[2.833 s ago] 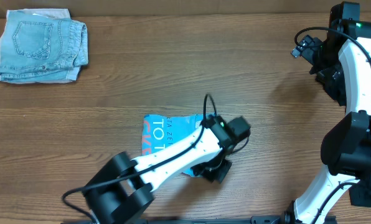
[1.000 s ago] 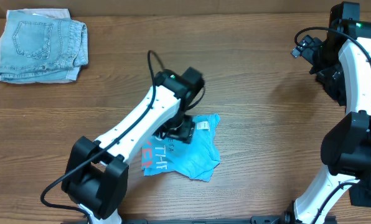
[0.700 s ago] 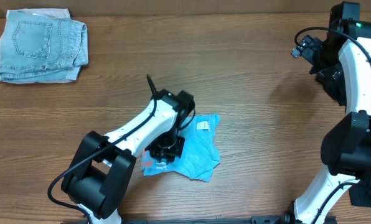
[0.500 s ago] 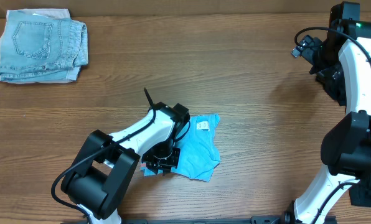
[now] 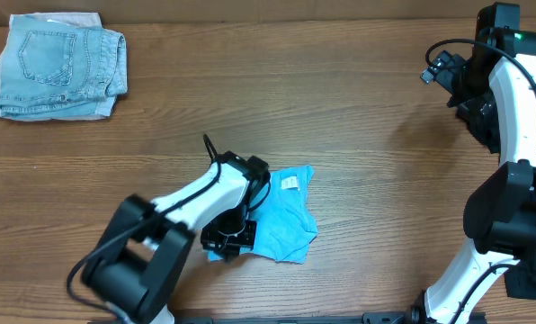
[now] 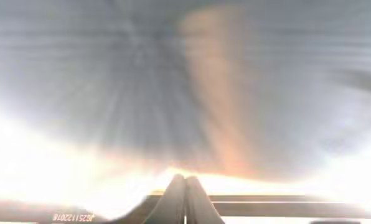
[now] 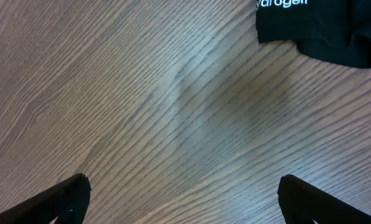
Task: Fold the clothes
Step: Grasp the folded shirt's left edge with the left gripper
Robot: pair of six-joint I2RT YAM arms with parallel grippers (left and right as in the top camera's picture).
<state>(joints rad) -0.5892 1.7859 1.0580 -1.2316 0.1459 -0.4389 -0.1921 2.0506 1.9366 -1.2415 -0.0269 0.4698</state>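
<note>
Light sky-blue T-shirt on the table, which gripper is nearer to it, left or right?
Left. The left gripper sits over the left edge of the light sky-blue T-shirt; the right gripper hangs far off, above the right side of the wooden table.

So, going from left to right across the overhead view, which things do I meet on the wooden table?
First the pale folded washed-denim shorts → crumpled light sky-blue T-shirt → white-and-black right robot arm.
</note>
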